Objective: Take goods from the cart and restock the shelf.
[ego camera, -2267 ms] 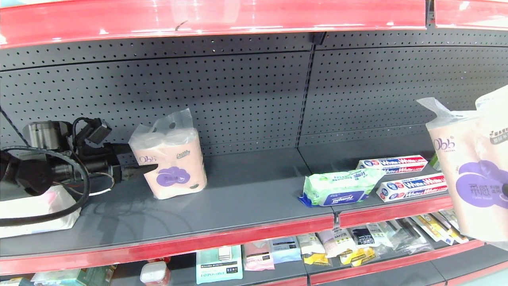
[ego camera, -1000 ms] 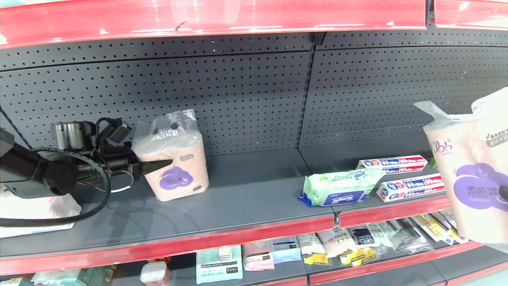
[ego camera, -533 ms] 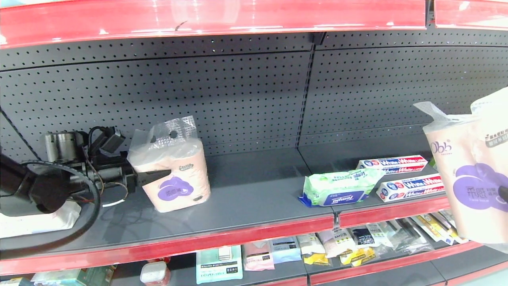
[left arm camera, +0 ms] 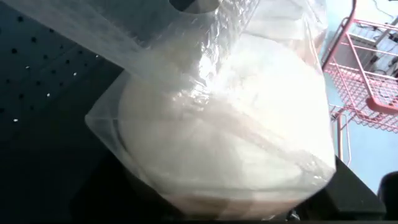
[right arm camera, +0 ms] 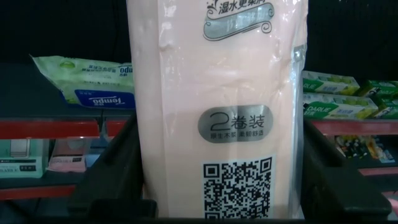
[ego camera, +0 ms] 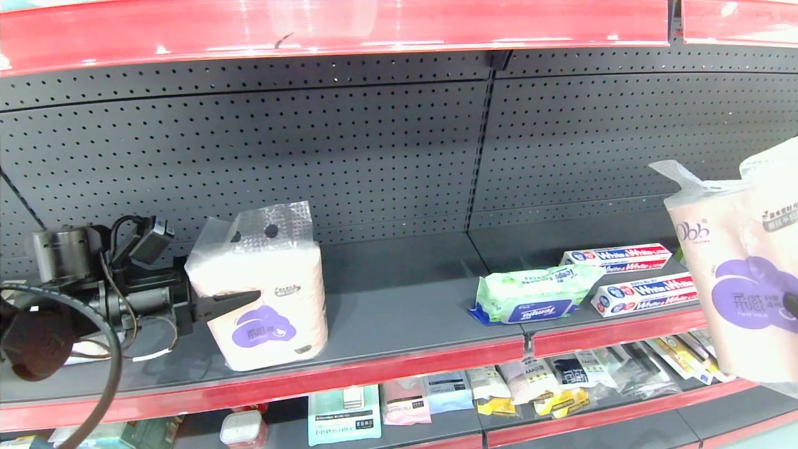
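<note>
From the head view, the left pincer [ego camera: 249, 294] is clamped around the left pack of rolls [ego camera: 268, 312]. One dark finger lies across the pack's front face, and the pack stands upright at the very front of the shelf [ego camera: 399, 312], its base level with the red lip. I cannot tell whether the base bears on the shelf. The wet wipes [ego camera: 530, 293] and two toothpaste boxes [ego camera: 645, 292] lie well apart from this pincer, on the side towards the other arm. The right pack of rolls [ego camera: 742, 280] hangs in the air near them, in front of the shelf. In the left wrist view, the crinkled film and white roll ends of the left pack sit close against the camera, and the red wire cart [left arm camera: 367, 68] stands beyond. In the right wrist view, the right pincer [right arm camera: 217, 199] grips the right pack between dark fingers on either side, with the shelf and wipes beyond its tips. The main risk is letting go of the left pack this close to the lip, since it is tall and soft and could topple off the front. The slack film could also snag a finger on withdrawal and drag the pack along. Both packs carry a purple cloud emblem, and the right one also shows a grey badge and a square scan code. I leave the print unread.
</note>
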{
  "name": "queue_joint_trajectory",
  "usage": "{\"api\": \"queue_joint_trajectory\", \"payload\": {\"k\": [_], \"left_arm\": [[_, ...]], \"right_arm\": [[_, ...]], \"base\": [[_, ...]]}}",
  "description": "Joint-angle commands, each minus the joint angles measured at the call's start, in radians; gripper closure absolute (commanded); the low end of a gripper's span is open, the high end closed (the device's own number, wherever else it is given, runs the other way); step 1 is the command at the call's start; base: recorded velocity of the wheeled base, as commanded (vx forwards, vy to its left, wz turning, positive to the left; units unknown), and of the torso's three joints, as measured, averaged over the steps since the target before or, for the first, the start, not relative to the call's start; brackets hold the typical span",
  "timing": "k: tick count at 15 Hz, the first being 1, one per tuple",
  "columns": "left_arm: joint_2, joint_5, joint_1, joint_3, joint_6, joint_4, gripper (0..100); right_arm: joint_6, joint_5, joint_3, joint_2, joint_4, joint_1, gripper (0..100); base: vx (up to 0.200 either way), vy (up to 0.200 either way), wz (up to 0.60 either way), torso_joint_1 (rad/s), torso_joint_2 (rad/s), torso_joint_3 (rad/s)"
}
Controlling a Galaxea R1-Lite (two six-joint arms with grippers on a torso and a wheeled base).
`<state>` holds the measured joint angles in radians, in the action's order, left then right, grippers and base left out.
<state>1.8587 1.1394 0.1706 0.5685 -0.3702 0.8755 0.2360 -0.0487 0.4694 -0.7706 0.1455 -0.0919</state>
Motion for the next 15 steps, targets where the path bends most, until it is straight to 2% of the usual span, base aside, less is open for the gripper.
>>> {"api": "queue_joint_trajectory", "payload": {"k": [1, 4, 7, 11, 15], "left_arm": [[-0.023, 0.016, 0.021, -0.068, -0.003, 0.039, 100], [-0.006, 0.028, 0.026, -0.099, -0.010, 0.045, 100], [0.027, 0.026, 0.024, -0.079, -0.001, 0.091, 100], [0.050, 0.028, 0.018, -0.039, -0.001, 0.094, 100], [0.065, 0.028, -0.046, 0.002, -0.001, 0.095, 100]], "right_arm": [[0.000, 0.000, 0.000, -0.001, 0.000, 0.000, 100], [0.000, 0.000, 0.002, 0.001, 0.000, 0.000, 100], [0.002, 0.001, 0.002, 0.004, 0.000, 0.000, 100], [0.002, 0.004, 0.000, 0.008, 0.000, 0.000, 100], [0.002, 0.004, 0.003, 0.010, 0.002, 0.000, 100]], "base": [[0.000, 0.000, 0.00, 0.000, 0.00, 0.000], [0.000, 0.000, 0.00, 0.000, 0.00, 0.000], [0.000, 0.000, 0.00, 0.000, 0.00, 0.000], [0.000, 0.000, 0.00, 0.000, 0.00, 0.000], [0.000, 0.000, 0.00, 0.000, 0.00, 0.000]]}}
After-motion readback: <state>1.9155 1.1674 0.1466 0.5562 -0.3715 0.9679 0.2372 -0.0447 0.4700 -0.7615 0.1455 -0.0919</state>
